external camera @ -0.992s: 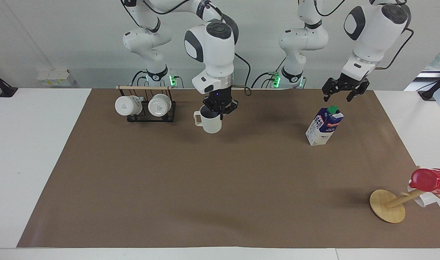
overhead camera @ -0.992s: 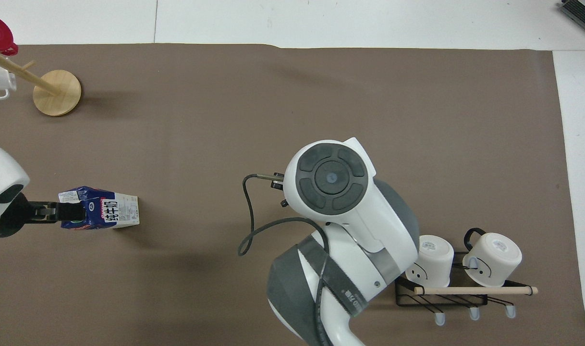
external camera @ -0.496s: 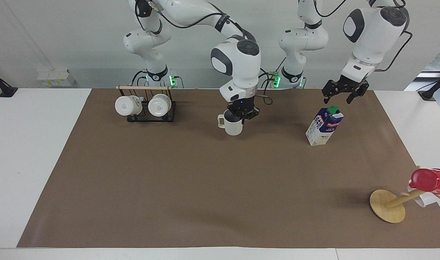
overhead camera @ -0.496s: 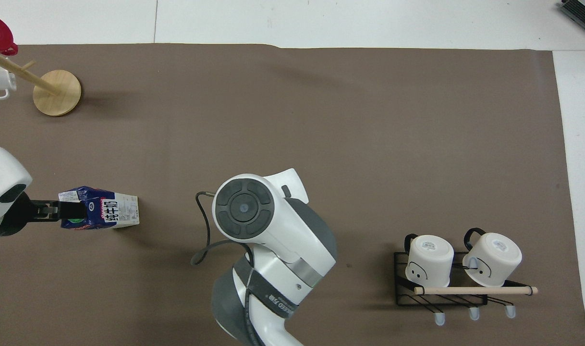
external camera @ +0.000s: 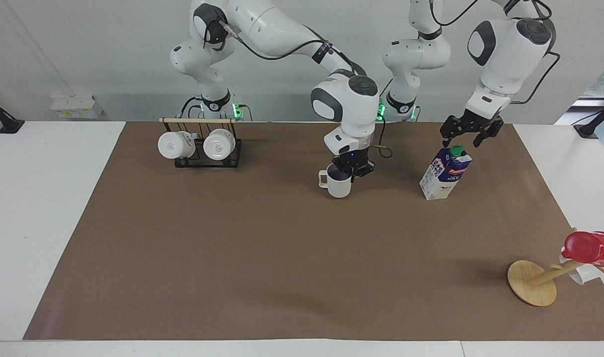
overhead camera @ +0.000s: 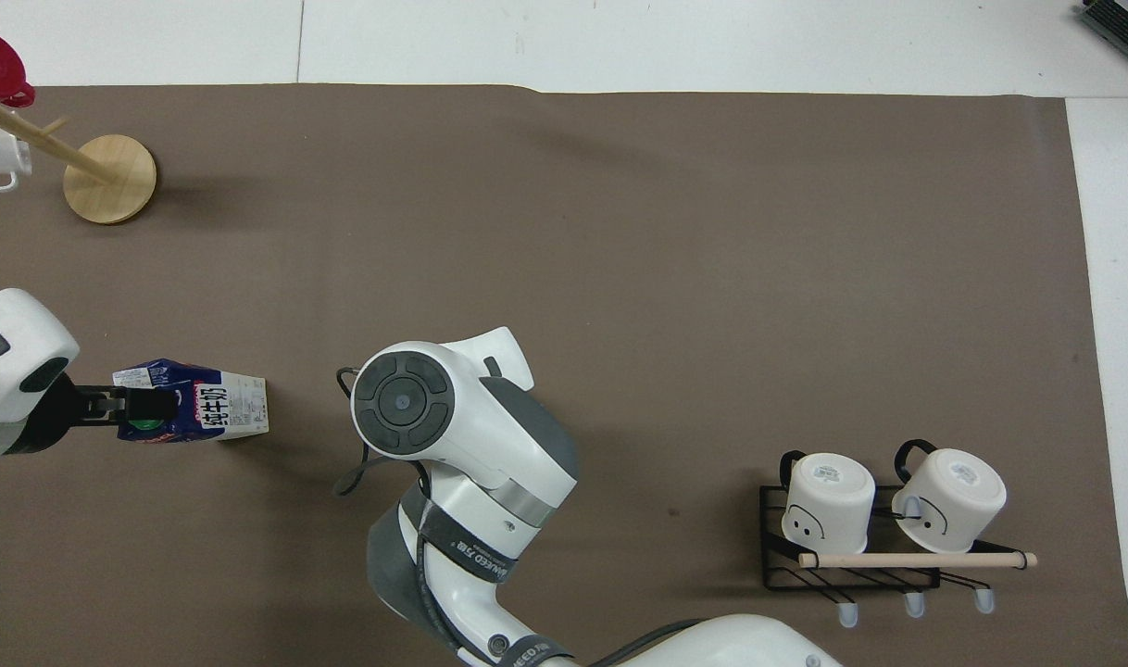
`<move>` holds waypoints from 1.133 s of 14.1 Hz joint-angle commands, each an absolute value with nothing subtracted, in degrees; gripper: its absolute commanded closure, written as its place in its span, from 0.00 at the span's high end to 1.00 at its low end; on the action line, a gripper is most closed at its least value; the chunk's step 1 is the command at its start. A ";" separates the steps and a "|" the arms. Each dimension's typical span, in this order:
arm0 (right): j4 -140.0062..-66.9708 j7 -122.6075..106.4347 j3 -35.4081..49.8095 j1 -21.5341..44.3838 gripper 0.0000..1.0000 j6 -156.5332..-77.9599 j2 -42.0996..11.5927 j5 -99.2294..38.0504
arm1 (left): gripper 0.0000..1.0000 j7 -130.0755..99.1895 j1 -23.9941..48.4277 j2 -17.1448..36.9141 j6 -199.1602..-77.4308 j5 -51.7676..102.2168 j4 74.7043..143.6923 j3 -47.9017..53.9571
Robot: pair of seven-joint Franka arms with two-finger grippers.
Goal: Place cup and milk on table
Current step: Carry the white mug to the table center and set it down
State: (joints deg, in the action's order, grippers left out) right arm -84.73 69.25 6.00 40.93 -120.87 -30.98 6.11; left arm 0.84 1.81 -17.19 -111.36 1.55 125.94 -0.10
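- Here the right gripper (external camera: 352, 172) is clamped on the rim of the cup (external camera: 337, 184), one finger inside and one outside — the off-white mug hangs upright from it, handle toward the right arm's end of the table, over the mat between the mug rack and the milk.
- The overhead view hides both cup and gripper under the right arm's wrist.
- The left gripper (external camera: 463, 140) hovers just above the milk (external camera: 445, 172), fingers spread wide and holding nothing; whether the tips brush the green cap I cannot tell.
- The milk stands upright on the brown mat (external camera: 282, 258), toward the left arm's end of the table.
- The mat covers most of the white table (external camera: 34, 198).
- A black wire rack (external camera: 203, 148) with two white mugs sits toward the right arm's end — close to the robots.
- A wooden stand (external camera: 532, 282) carrying a red cup (external camera: 589, 248) sits at the left arm's end, farther from the robots than the milk.
- The wall is plain pale grey.
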 commanded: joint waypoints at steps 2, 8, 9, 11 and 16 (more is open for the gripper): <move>-86.74 70.05 6.06 40.69 0.08 -122.78 -30.77 7.38 | 1.00 1.32 0.79 -17.32 -113.99 1.41 127.53 0.35; -87.80 70.31 5.98 40.78 0.69 -123.40 -29.97 7.47 | 1.00 1.32 0.79 -16.17 -115.05 1.41 127.62 0.35; -87.72 70.31 5.98 40.43 0.82 -123.40 -29.01 7.30 | 1.00 1.32 0.79 -16.17 -115.05 1.32 127.62 0.35; -87.71 70.22 5.63 39.56 0.92 -122.53 -26.38 7.29 | 1.00 1.23 0.79 -16.17 -115.14 1.41 127.62 0.35; -88.33 68.74 5.62 34.91 1.00 -120.16 -18.39 7.12 | 1.00 1.32 0.70 -15.12 -116.54 1.41 127.79 0.35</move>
State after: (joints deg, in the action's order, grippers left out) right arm -86.27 69.25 5.01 37.51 -121.73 -22.88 6.24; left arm 0.84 1.81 -15.04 -114.96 1.55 126.85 -0.10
